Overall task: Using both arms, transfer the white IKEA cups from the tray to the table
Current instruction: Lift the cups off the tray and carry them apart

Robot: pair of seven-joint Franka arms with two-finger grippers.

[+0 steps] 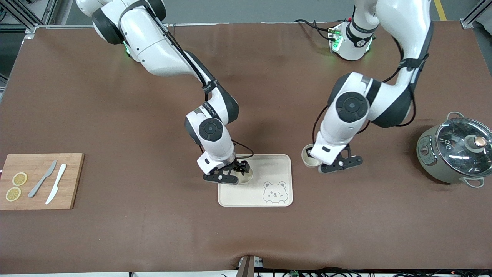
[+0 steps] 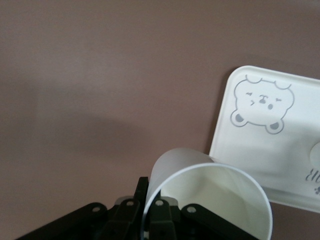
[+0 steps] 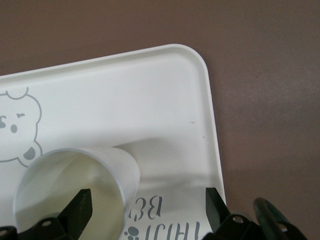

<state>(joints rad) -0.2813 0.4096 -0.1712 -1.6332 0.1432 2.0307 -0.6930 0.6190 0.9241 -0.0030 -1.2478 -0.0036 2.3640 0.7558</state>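
Nearest the camera: cream rectangular tray (image 1: 276,169) with rounded corners and a grey bear-face drawing, flat on the matte brown counter (image 1: 153,231). One small cream-white handleless tapered cup (image 1: 246,177) stands upright on the tray, at the edge toward the right arm's end. Looks empty inside in the right wrist view (image 3: 75,190).

Right gripper (image 1: 235,176) is low over that cup, fingers spread wide, one finger (image 3: 80,210) at the cup's rim and the other well apart over the tray lettering. Nothing held. Likely lined up to pinch the cup wall, one finger inside the rim and one outside; the grasp is not made yet.

Second white tapered cup (image 1: 307,156) is off the tray, well above the counter beside the tray's edge toward the left arm's end. Left gripper (image 1: 326,163) is clamped tight on its rim (image 2: 210,195), wall pinched between the fingers. Cup reads empty in the left wrist view. Its base is clear of the counter. Judgement: this cup is on its way to its drop-off spot, release comes later.

Other containers: grey-green cooking pot (image 1: 451,154) with glass lid on, toward the left arm's end; contents not readable. Wooden cutting board (image 1: 73,184) toward the right arm's end carries two lemon slices (image 1: 16,186), a grey knife (image 1: 42,179) and a white knife (image 1: 56,184). None in the way.
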